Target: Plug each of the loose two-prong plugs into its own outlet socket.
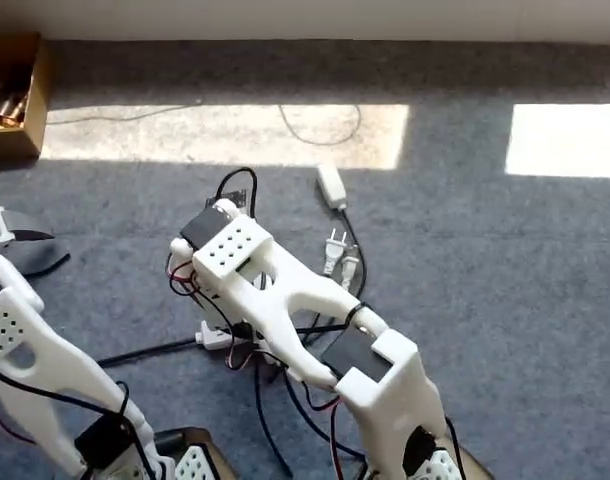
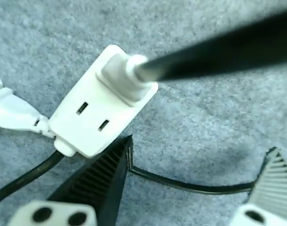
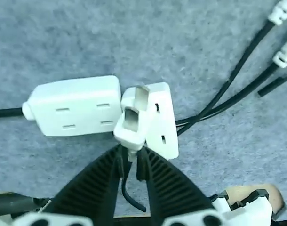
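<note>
Shows, in the right wrist view, the right gripper [image 3: 130, 153] clenched on the cord end of the white held plug [image 3: 132, 115], body against the edge of the short outlet block [image 3: 163, 120], just beside the long outlet strip [image 3: 73, 106] (seating of the prongs: cannot tell). Sets both outlet pieces flat on the grey carpet [image 3: 134, 37], with two loose plugs [image 3: 279, 13] on black cords well apart from them. Shows, in the left wrist view, the left gripper [image 2: 200, 146] released, fingers [image 2: 101, 183] spread wide above the carpet, just beside a socket block [image 2: 87, 117] carrying a seated plug [image 2: 127, 77] and one free pair of slots. Locates, in the high view, the loose plugs [image 1: 334, 245] side by side on the carpet near a white adapter [image 1: 331, 184], beside the right arm [image 1: 285, 290].
</note>
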Robot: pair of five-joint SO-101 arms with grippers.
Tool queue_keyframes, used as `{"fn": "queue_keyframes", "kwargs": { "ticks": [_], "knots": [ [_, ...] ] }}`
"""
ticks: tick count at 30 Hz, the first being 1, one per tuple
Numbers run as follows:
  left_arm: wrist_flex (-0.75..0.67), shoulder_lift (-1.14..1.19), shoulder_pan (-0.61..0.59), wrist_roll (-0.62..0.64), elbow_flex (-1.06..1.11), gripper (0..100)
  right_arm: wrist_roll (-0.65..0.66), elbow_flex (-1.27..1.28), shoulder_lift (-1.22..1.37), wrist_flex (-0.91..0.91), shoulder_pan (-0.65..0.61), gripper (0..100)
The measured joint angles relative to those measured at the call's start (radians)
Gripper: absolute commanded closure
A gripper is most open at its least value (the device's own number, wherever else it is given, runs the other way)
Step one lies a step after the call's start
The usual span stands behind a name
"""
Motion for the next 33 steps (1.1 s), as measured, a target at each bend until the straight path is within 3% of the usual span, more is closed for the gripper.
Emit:
{"fn": "queue_keyframes", "kwargs": {
  "ticks": [4, 10, 18, 22, 27, 33],
  "knots": [
    [0.000, 0.000, -0.002, -0.041, 0.000, 59, 0.147, 0.006, -0.149, 0.000, 0.097, 99.3],
    [0.000, 0.000, -0.002, -0.060, 0.000, 59, 0.683, 0.161, -0.342, -0.020, 0.330, 99.2],
    [0.018, 0.000, -0.002, -0.069, -0.009, 59, 1.053, 0.715, -0.733, -0.514, 0.549, 99.2],
    [0.129, 0.000, 0.015, -0.069, -0.091, 59, 1.083, 0.895, -0.896, -0.583, 0.631, 99.2],
    [0.189, 0.000, 0.064, -0.160, -0.143, 59, 1.056, 0.987, -0.994, -0.591, 0.901, 99.2],
    [0.190, -0.038, 0.270, -0.273, -0.057, 59, 1.066, 1.289, -1.019, -0.784, 1.022, 99.2]
  ]
}}
